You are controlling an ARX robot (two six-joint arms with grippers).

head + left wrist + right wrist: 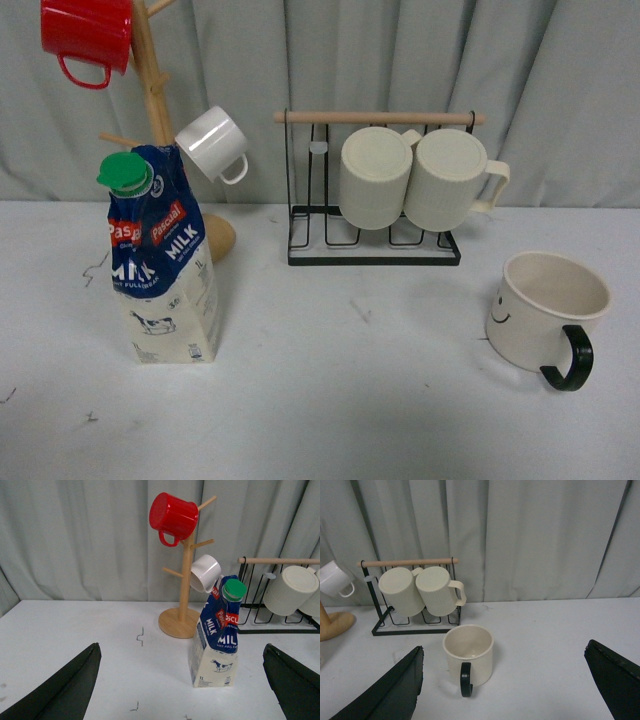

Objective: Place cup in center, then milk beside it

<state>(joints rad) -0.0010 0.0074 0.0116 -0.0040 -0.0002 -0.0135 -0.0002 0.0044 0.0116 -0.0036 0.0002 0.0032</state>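
The cup (545,310), a wide cream mug with a black handle and a small smiley face, stands upright at the right of the white table, handle toward me. It also shows in the right wrist view (468,652), ahead of my open right gripper (507,690) and nearer its left finger. The milk (162,258), a blue and white carton with a green cap, stands upright at the left. In the left wrist view the carton (217,635) stands ahead of my open, empty left gripper (185,690). Neither arm shows in the front view.
A black wire rack (375,245) with a wooden bar holds two ribbed cream mugs (415,178) at the back centre. A wooden mug tree (155,90) behind the milk carries a red mug (85,35) and a small white mug (213,143). Grey curtain behind.
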